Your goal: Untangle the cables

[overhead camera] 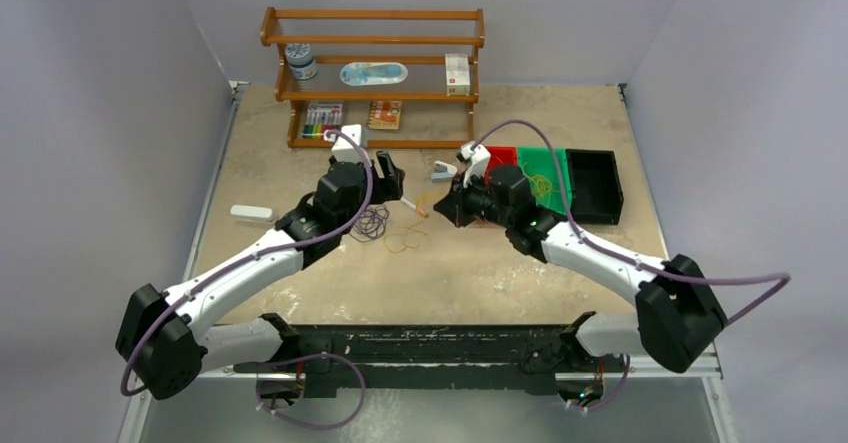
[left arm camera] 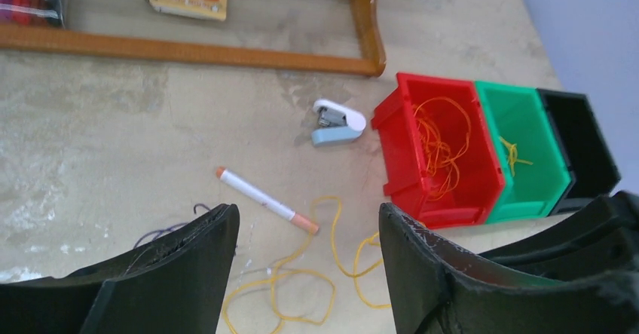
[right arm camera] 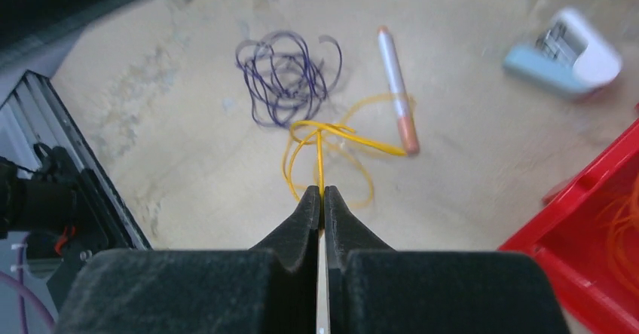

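On the far left of the table [overhead camera: 450,273] you've got a little white box [overhead camera: 251,213] sitting by itself, well apart from everything else. Next over, your left gripper [left arm camera: 307,217] has its fingers [left arm camera: 188,266] spread wide with nothing between them, and it hangs over the purple cable [right arm camera: 282,78]. That one's a loose scribble of loops lying flat on the table. Just beside it is the yellow cable [right arm camera: 331,134], but you can't tell from any view whether the two actually touch. One yellow loop reaches the orange end of the white pen [right arm camera: 395,85], which lies at a slant right next to the pile. Your right gripper [right arm camera: 322,194] comes in from the right with its fingers pressed together on a strand of the yellow cable, and the strand runs straight from the tips to a knot of loops. Behind that there's a small blue and white stapler [left arm camera: 337,123]. Further right, three bins stand in a row, touching. The red bin [left arm camera: 392,145] has a bunch of orange cables [left arm camera: 441,149] in it, the green bin [left arm camera: 520,108] holds a loose tangle of yellow cable [left arm camera: 515,153], and the black bin [left arm camera: 580,145] is at the far end.
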Available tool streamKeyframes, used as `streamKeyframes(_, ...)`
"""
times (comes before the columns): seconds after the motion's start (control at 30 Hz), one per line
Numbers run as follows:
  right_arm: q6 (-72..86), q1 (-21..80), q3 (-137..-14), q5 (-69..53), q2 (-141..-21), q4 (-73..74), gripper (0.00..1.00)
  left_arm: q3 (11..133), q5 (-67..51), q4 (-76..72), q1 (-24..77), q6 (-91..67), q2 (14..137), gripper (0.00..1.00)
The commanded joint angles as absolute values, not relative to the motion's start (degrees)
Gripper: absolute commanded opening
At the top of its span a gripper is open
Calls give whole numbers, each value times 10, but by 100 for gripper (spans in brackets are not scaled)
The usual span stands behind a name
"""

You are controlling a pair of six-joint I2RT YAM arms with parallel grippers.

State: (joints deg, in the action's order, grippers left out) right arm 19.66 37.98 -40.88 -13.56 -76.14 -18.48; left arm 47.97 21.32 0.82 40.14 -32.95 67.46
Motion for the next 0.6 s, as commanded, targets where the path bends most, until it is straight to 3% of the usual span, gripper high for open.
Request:
streamKeyframes(0.0,129,377,-493,-109,-732,-113,0,443,235,-99,397,-290,619,68)
streamKeyframes(0.23,79,371,-582,-106,-723,-68,0,339,215,-268,397,-231,536,71)
streamKeyframes(0.57,5,368,-665,-100,-698,11,0,269,119,-378,398,-168,550,72)
